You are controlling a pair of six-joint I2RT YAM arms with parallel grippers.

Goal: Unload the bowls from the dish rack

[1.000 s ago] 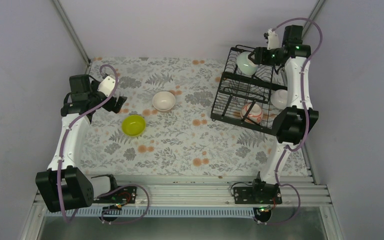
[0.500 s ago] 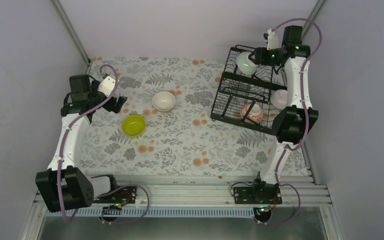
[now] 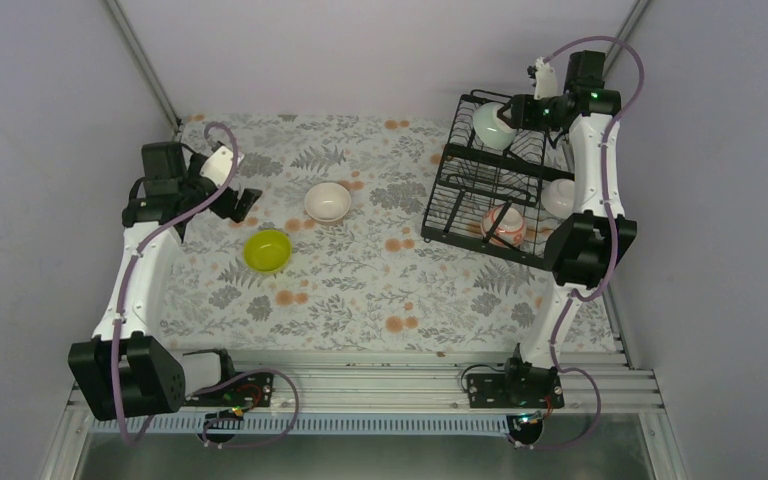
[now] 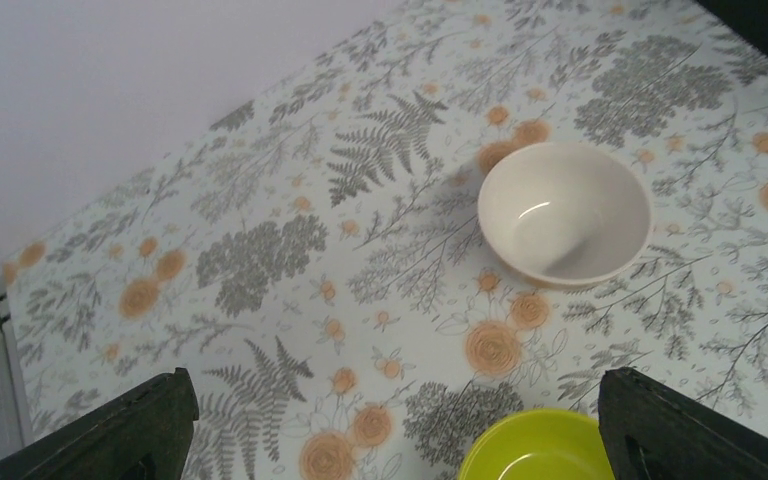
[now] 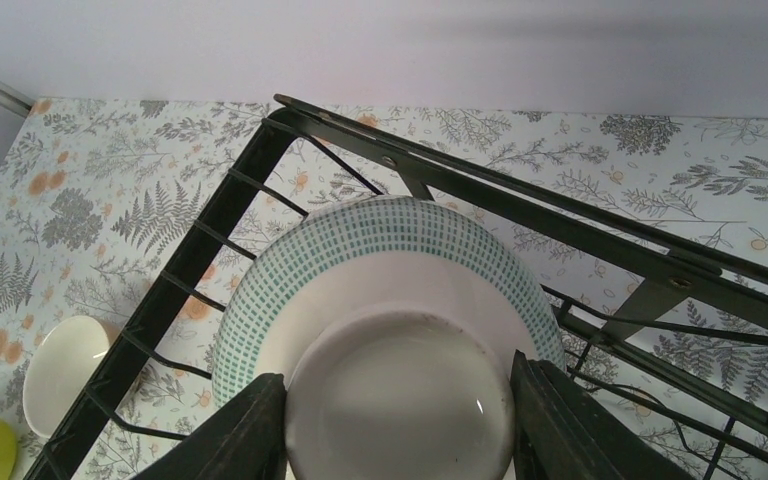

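reaching into the rack's upper tier, two bowls down on the tabletop

floral tabletop (image 3: pixel 360 290) fills the whole stage, folks. over on the far right corner sits the black wire dish rack (image 3: pixel 447 152), raised tier at the back, lower tray in front.

right arm is stretched up along the rack's right side, and its end effector (image 3: pixel 513 112) is at the upper tier. from the wrist view the end effector (image 5: pixel 400 420) has its fingers closed on the mint-green bowl (image 5: pixel 390 300), which stands on edge between the rack (image 5: pixel 210 220) wires.

left end effector (image 3: pixel 240 205) hangs over the left side of the tabletop, fingers wide apart, holding nothing. its own camera looks down between them (image 4: pixel 400 440).

now the bowls. mint-green bowl (image 3: pixel 490 127) up top in the rack. plain white bowl (image 3: pixel 559 197) sits at the rack's right side, red-orange patterned bowl (image 3: pixel 505 224) low in the tray. out on the cloth: the pale tan bowl (image 3: pixel 327 203) upright, and the lime-yellow bowl (image 3: pixel 267 250) near it, apart, closer to the arms.
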